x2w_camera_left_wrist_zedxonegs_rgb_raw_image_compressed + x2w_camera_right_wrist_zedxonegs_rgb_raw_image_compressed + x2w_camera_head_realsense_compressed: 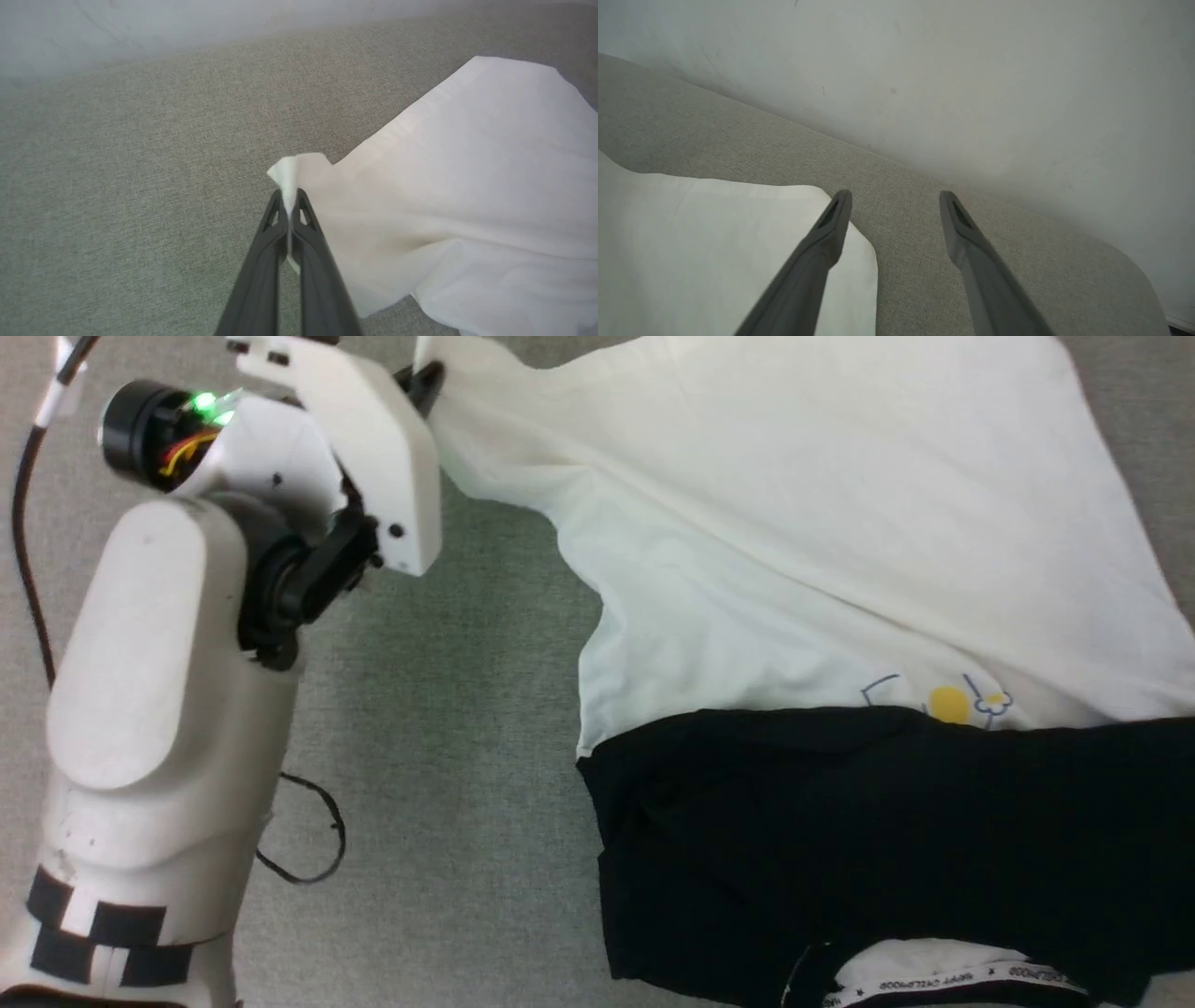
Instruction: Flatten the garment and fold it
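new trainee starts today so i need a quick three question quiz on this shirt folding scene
1. True or false: the left hand is shut on a white corner of the shirt.
2. The right hand is: A) open and holding nothing; B) shut on the collar; C) shut on a black sleeve.
3. Fill in: in the head view, the yellow print lies right at the edge of the shirt's ___ part.

Key: 1 true; 2 A; 3 black.
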